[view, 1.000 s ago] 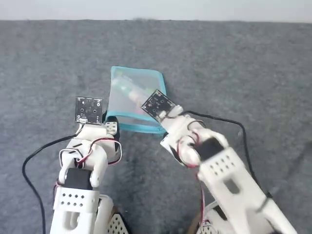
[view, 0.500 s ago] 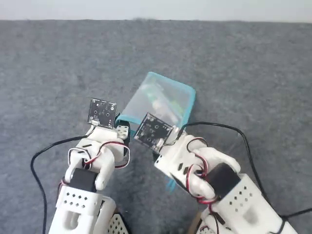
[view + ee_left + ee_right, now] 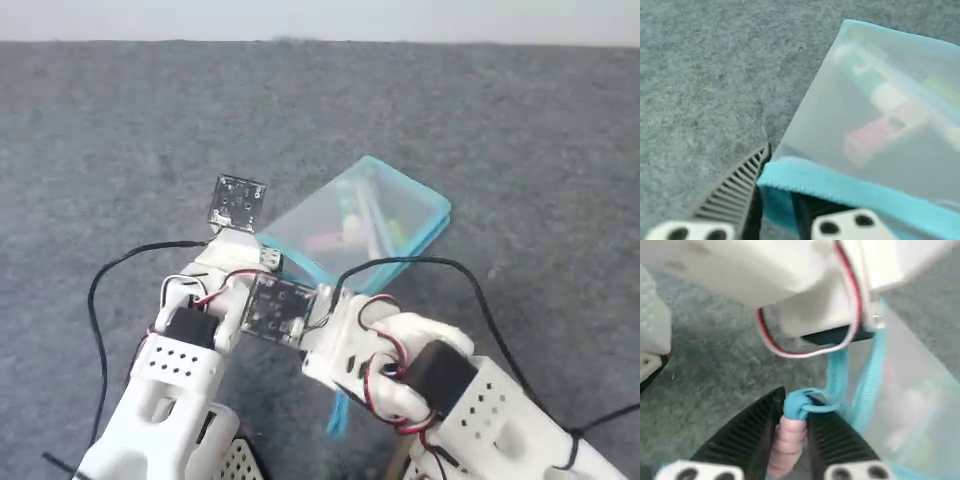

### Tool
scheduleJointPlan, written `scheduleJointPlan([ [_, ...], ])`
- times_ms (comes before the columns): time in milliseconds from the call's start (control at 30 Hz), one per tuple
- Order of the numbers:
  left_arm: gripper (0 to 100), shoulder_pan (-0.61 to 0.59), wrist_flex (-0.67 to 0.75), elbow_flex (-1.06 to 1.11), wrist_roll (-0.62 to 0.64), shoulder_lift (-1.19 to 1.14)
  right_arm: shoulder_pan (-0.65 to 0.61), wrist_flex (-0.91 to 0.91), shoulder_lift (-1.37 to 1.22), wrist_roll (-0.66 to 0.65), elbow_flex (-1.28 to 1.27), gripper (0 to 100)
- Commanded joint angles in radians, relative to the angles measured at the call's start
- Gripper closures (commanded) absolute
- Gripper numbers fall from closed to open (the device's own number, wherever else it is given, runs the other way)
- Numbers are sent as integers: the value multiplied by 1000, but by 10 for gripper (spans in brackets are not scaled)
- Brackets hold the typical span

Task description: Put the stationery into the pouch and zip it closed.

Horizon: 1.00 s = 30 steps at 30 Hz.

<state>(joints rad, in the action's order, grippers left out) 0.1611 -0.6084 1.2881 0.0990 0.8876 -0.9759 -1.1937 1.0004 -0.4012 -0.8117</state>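
Left gripper (image 3: 776,192): pinching the blue zipper edge at the pouch (image 3: 300,225) corner.
Right gripper (image 3: 795,407): clamped on the pink zipper pull (image 3: 789,442).
Pouch: near edge held up off the grey carpet (image 3: 120,120), stretching toward 2 o'clock from both grippers.
Stationery (image 3: 880,125): inside the pouch.

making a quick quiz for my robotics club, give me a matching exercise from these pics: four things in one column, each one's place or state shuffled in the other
Column one:
1 left gripper
2 right gripper
3 stationery
4 pouch

Column two:
a near edge held up off the grey mat
b shut on the zip pull
c inside the pouch
d clamped on the pouch's blue edge

Pairs: 1-d, 2-b, 3-c, 4-a
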Motion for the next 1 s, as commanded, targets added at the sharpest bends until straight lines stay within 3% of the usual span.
scheduleJointPlan([
  [0,990,-43,23,-48,0,-23,-54,-48,-10,-17,78,794],
  [133,990,-57,23,-51,18,-23,-67,-68,-7,-17,78,616],
  [233,990,-58,21,-53,20,-23,-88,-116,-5,-20,84,548],
  [367,990,-58,20,-53,20,-17,-61,-176,-5,-97,84,562],
  [500,990,-58,-11,-62,18,-14,105,-166,-4,-133,40,587],
  [700,990,-100,-29,-84,18,-15,297,54,58,-293,-215,616],
  [967,990,-97,-29,-88,18,-20,328,222,50,-296,-295,619],
])
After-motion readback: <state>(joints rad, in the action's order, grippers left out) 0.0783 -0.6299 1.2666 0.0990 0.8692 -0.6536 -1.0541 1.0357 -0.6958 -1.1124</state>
